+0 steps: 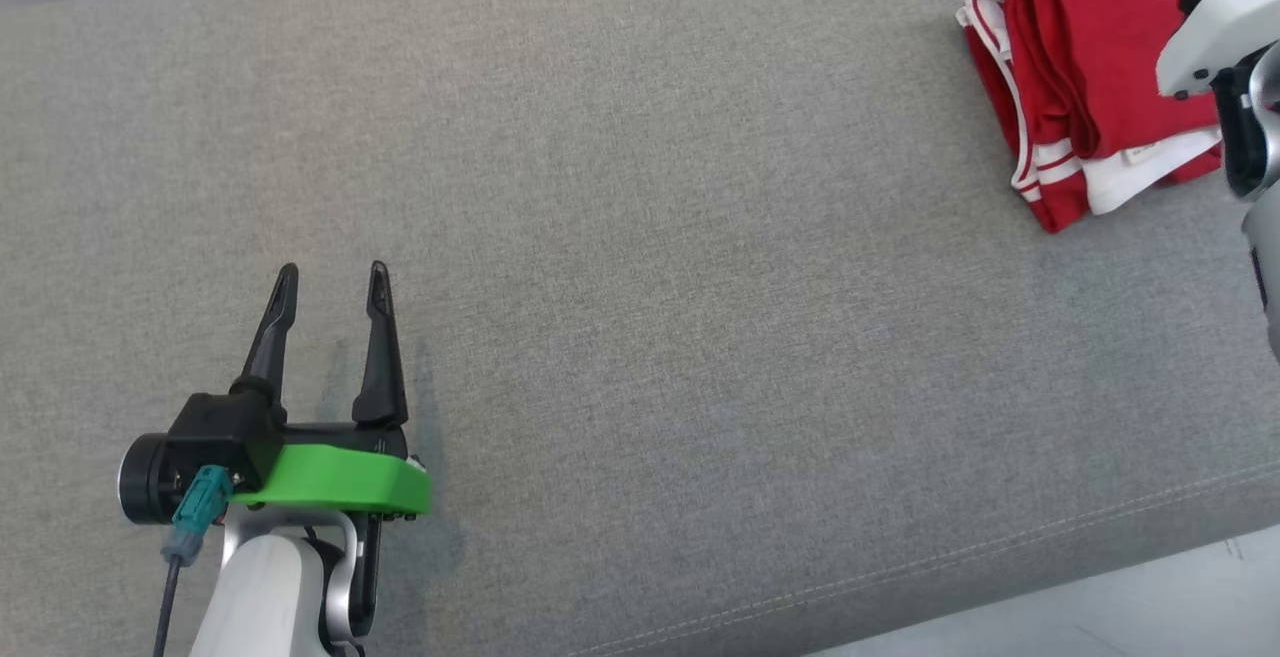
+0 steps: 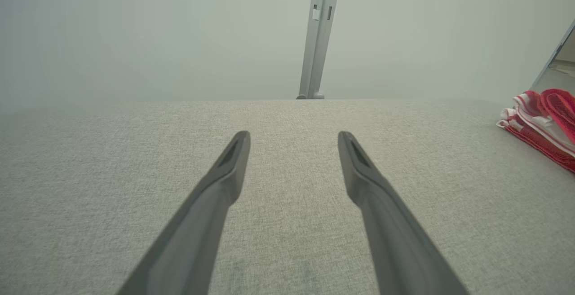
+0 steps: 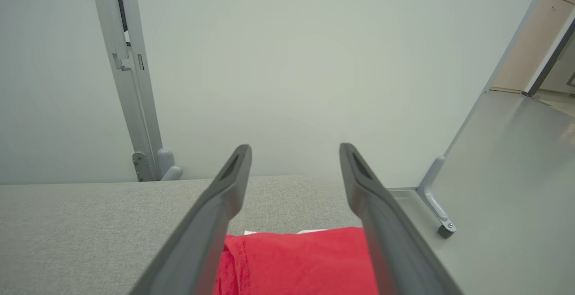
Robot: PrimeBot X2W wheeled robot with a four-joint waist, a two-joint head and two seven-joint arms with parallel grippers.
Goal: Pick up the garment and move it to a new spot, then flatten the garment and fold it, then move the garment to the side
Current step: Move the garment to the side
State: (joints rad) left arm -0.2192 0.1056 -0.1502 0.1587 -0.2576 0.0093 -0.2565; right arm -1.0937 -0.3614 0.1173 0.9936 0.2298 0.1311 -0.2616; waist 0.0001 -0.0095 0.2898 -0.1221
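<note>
Plainly spread wide and holding nothing, left gripper (image 1: 332, 267) over the grey fabric surface (image 1: 640, 287), well apart from the folded red garment (image 1: 1100, 67) lying under the equally wide, empty right gripper (image 3: 294, 147).

Grey fabric surface (image 1: 640, 237) open to pass, folded red garment (image 1: 1080, 87) at far right
</note>
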